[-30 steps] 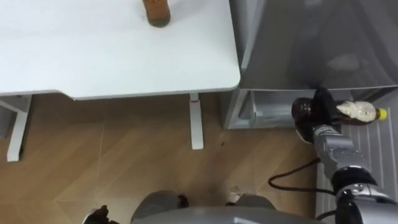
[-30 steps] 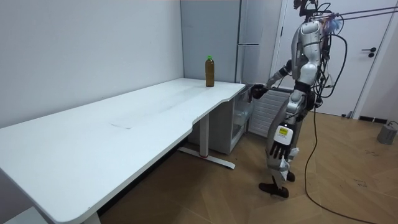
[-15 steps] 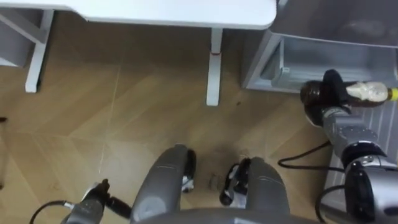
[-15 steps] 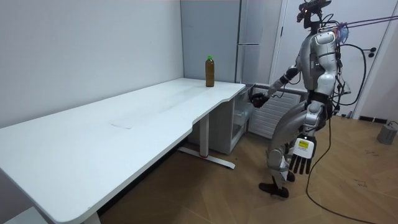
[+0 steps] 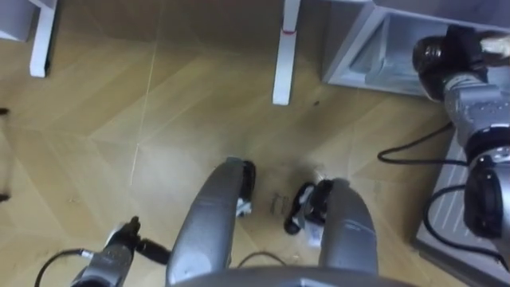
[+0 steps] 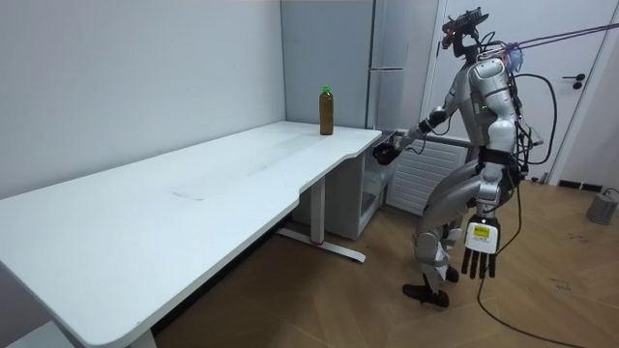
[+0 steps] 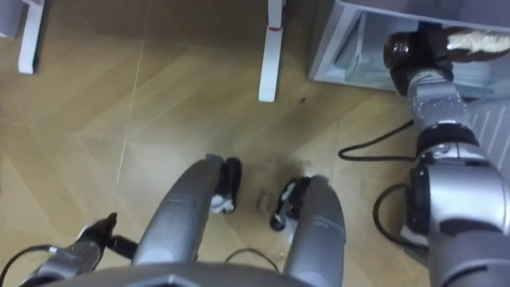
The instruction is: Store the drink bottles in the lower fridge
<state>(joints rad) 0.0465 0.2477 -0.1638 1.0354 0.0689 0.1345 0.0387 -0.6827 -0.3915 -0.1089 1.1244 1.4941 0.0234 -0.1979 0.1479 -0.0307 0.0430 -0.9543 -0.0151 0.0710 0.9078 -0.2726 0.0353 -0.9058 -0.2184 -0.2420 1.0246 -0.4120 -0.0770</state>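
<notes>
Bottle amid fingers of right hand

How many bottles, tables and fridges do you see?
White table: 1
Grey fridge: 1
Brown drink bottles: 2, the green-capped bottle standing on the table, the other bottle held in the right hand
Total: 4

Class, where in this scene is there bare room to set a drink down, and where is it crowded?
The white table is bare from its near end up to the green-capped bottle at the far corner. Crowded at the fridge opening, where the right robot hand holds a dark bottle.
</notes>
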